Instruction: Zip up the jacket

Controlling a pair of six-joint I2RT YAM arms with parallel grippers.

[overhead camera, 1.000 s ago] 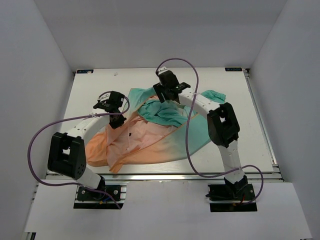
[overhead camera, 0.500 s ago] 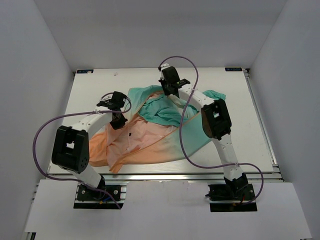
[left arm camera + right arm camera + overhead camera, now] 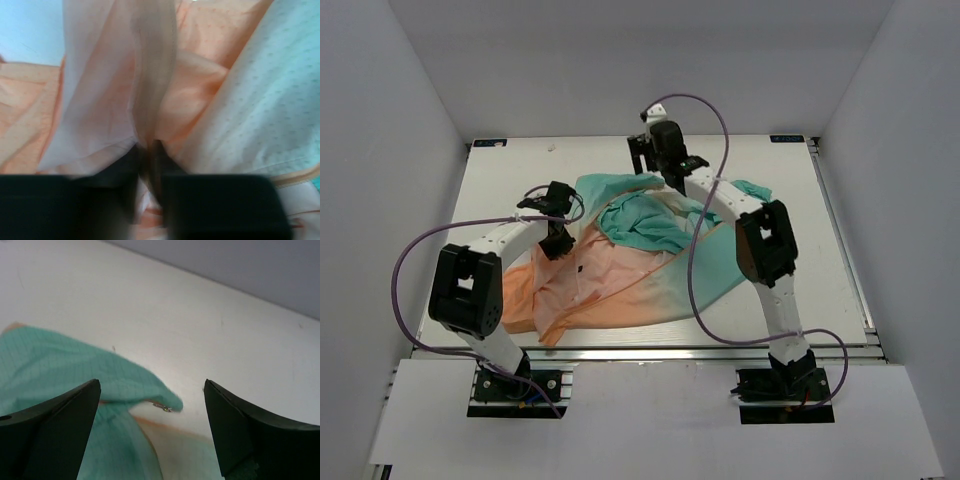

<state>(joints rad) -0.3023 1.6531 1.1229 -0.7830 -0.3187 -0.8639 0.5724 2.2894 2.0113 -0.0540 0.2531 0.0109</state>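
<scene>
The jacket point(image 3: 630, 270) lies crumpled in the middle of the table, peach-orange at the near left, teal-green at the far side and right. My left gripper point(image 3: 556, 243) is slightly open around a fold of its pale peach fabric point(image 3: 150, 100), which rises taut between the fingers. My right gripper point(image 3: 642, 160) is open and empty, just above the far teal edge of the jacket point(image 3: 60, 375). A small metal zipper piece point(image 3: 163, 406) shows at the tip of the teal flap, between the right fingers point(image 3: 240, 435).
The white table point(image 3: 510, 180) has a raised rim and grey walls on three sides. Purple cables loop from both arms. A teal sleeve point(image 3: 752, 190) lies at the right behind the right arm.
My right gripper has moved from over the teal folds to the jacket's far edge. The left gripper has held its place on the fabric.
</scene>
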